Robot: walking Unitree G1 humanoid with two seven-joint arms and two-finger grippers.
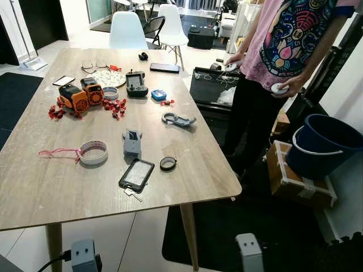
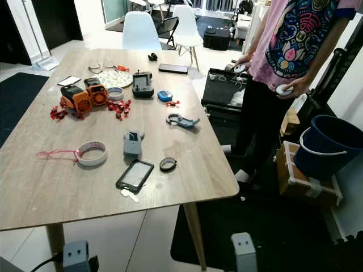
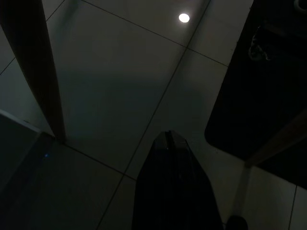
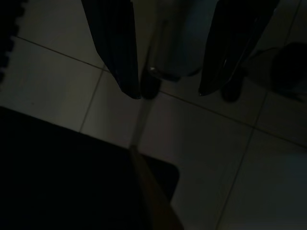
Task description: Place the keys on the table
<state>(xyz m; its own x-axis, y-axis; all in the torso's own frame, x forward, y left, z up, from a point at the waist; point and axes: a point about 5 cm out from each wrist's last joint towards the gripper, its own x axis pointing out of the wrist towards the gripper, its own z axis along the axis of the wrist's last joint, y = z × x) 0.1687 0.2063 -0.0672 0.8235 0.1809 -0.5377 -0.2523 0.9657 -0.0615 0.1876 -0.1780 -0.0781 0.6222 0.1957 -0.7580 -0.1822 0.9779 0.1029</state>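
A small silver key (image 1: 133, 194) lies on the wooden table (image 1: 187, 170) near its front edge, just in front of a black-framed flat device (image 1: 136, 173). Both arms hang low beside the table. In the dark left wrist view my left gripper (image 3: 168, 139) hangs over the tiled floor with its two fingers pressed together, holding nothing. My right gripper (image 4: 170, 93) also hangs over the floor, its fingers (image 4: 120, 52) spread apart with nothing between them.
The table carries a tape roll (image 1: 93, 152), a grey box (image 1: 132, 141), a dark ring (image 1: 168, 164), a grey carabiner tool (image 1: 177, 119), orange gadgets (image 1: 82, 94) and a phone (image 1: 164, 68). A person (image 1: 283, 51) stands at the right. A blue bucket (image 1: 323, 144) sits on a carton.
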